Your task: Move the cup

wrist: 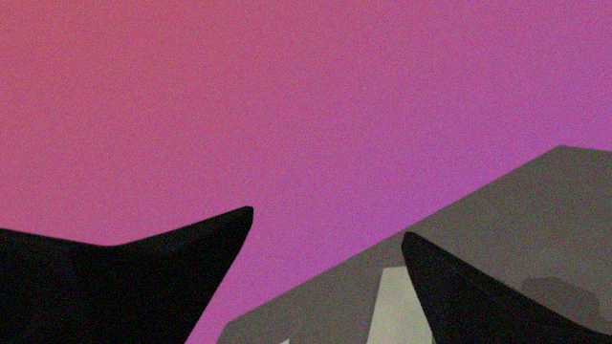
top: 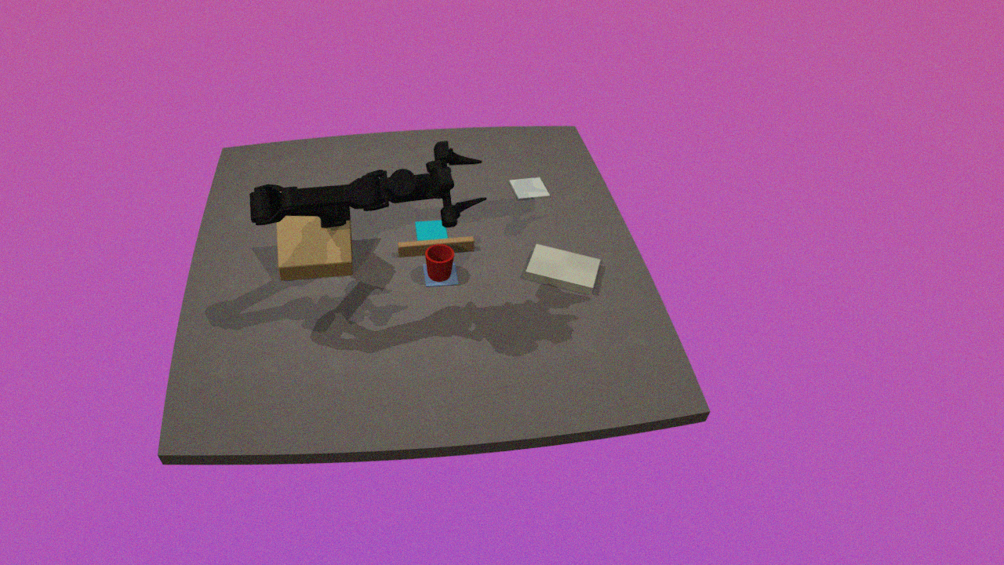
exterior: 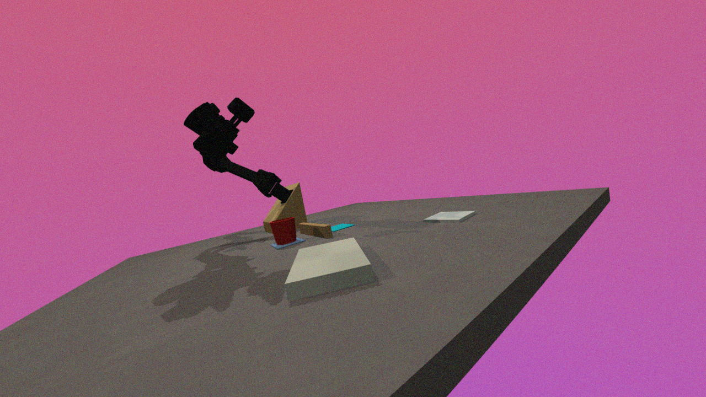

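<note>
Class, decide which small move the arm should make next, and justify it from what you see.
Probably the open claw should swing towards the red cup, staying high for now. The cup stands upright on the blue pad, nothing is between the claw's fingers, and a low wooden bar stands right beside that pad.
</note>
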{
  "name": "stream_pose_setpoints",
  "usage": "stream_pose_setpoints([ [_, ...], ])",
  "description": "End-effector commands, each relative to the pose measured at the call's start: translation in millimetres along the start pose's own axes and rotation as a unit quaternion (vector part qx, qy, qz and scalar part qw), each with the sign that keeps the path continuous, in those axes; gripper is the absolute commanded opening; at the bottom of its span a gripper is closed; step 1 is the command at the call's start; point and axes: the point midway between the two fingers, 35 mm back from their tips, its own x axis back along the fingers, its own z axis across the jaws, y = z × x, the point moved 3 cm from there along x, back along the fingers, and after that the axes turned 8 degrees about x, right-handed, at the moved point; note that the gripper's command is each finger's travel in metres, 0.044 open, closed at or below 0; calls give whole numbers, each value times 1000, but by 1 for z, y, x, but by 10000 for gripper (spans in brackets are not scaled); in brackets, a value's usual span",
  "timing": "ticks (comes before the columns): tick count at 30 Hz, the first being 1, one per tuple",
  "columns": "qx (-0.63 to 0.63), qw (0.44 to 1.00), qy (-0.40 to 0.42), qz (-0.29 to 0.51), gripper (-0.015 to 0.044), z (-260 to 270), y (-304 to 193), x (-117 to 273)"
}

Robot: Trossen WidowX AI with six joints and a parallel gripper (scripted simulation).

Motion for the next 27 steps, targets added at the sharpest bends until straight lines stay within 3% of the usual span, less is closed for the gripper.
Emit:
stream_pose_setpoints([
  [1,4,1000,-2,9,374,0,-3,-1],
  [4,69,988,-26,138,295,-3,-51,-16],
  [7,174,935,-31,307,216,-7,-111,-19],
  [10,289,839,-4,461,148,-12,-162,-5],
  [15,449,623,89,634,148,-17,-212,26],
  [18,527,468,158,692,148,-22,-225,42],
  [19,539,440,170,698,148,-23,-226,45],
  [27,542,430,175,700,148,-24,-226,47],
])
